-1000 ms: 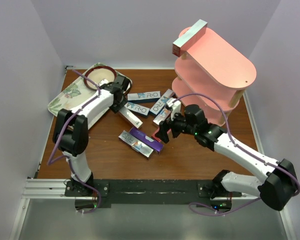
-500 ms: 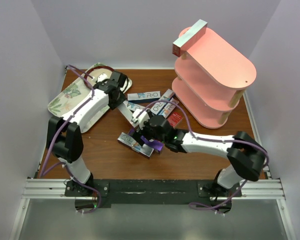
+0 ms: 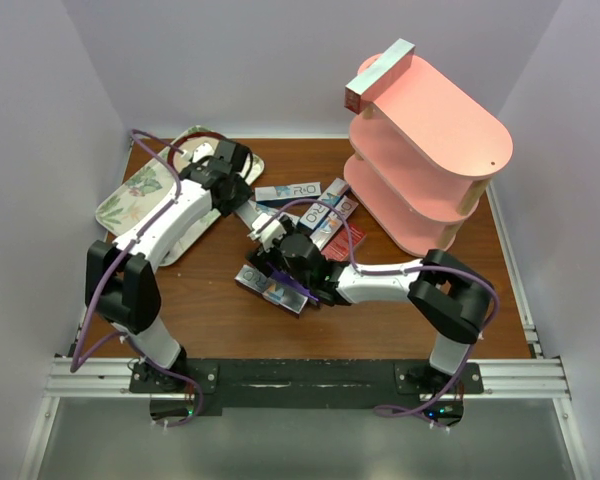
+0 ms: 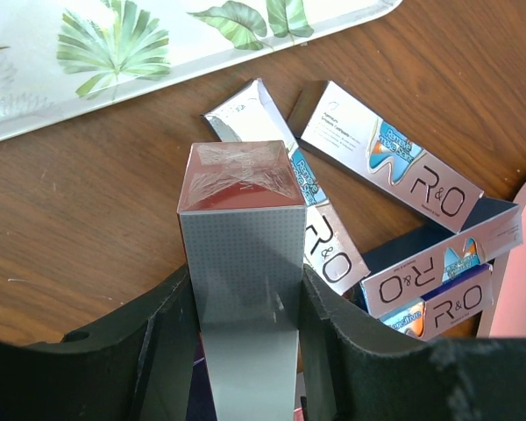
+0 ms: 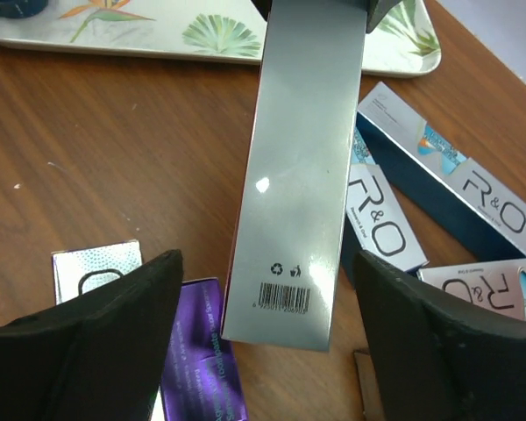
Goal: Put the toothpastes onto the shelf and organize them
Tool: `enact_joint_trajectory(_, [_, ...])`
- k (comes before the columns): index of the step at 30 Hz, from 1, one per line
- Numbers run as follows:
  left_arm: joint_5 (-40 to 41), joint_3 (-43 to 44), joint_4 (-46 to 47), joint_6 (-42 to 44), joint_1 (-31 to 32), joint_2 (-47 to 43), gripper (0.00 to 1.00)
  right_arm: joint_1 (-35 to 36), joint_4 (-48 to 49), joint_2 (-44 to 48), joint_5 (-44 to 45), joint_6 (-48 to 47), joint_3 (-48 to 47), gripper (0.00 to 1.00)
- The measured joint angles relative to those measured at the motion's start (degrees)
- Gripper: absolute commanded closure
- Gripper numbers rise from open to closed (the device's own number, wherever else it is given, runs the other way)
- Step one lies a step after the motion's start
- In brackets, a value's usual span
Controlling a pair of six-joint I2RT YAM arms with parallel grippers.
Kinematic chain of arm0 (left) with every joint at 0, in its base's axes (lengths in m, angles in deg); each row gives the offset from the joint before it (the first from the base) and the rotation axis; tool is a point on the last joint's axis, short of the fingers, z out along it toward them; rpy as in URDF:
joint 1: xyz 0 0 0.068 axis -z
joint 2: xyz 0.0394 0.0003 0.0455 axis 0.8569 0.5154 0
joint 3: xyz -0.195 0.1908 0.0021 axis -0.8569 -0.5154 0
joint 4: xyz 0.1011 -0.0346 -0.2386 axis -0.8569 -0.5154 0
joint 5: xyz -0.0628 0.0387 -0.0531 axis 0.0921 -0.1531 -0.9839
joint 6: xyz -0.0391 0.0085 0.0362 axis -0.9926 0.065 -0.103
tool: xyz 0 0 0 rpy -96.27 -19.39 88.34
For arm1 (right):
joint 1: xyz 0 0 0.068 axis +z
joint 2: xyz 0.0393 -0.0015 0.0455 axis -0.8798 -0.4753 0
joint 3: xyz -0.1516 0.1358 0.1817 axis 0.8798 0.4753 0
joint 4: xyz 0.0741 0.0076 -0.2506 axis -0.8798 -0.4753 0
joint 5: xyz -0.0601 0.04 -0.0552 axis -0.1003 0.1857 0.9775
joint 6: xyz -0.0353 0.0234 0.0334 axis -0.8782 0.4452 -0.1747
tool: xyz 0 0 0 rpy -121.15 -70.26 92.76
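Observation:
My left gripper (image 3: 246, 207) (image 4: 244, 329) is shut on one end of a silver and red toothpaste box (image 3: 259, 224) (image 4: 239, 237) and holds it over the table. My right gripper (image 3: 272, 243) (image 5: 267, 281) is open, with one jaw on either side of that box's free barcode end (image 5: 302, 175) and neither touching it. Several more toothpastes lie between the arms: silver R&O boxes (image 3: 288, 190) (image 3: 330, 210) (image 4: 386, 153) (image 5: 456, 175), a purple one (image 3: 300, 286) (image 5: 197, 355) and a red one (image 3: 349, 236). The pink shelf (image 3: 435, 140) stands at the back right, with one box (image 3: 378, 77) on its top board.
A leaf-patterned tray (image 3: 145, 190) (image 4: 158, 53) (image 5: 202, 31) lies at the back left, just behind my left gripper. The purple box and a silver one (image 3: 265, 284) lie right under my right wrist. The shelf's lower boards (image 3: 400, 215) face the pile.
My right arm has swung left from beside the shelf to the middle of the table and now brackets the held box's free end. My left gripper has shifted slightly, still holding the box.

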Motion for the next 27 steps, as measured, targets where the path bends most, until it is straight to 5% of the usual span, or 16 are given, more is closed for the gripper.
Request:
enact_joint_trajectory(4, [-0.7, -0.09, 0.02, 0.13, 0.0, -0.26, 0.81, 0.0, 1.05, -0.7, 1.07, -0.37, -0.11, 0.46])
enact_joint_trajectory(15, [-1.6, -1.57, 1.73, 0.59, -0.02, -2.73, 0.72, 0.2, 2.62, -0.7, 4.13, -1.36, -0.2, 0.79])
enact_joint_trajectory(18, [-1.33, -2.19, 2.1, 0.66, -0.11, -3.85, 0.62, 0.28, 2.93, -0.7, 4.17, -1.62, -0.39, 0.86])
enact_joint_trajectory(27, [-2.08, -4.61, 4.79, 3.43, -0.09, -7.93, 0.07, 0.26, 0.33, 0.48, 4.0, -0.61, -0.24, 1.0])
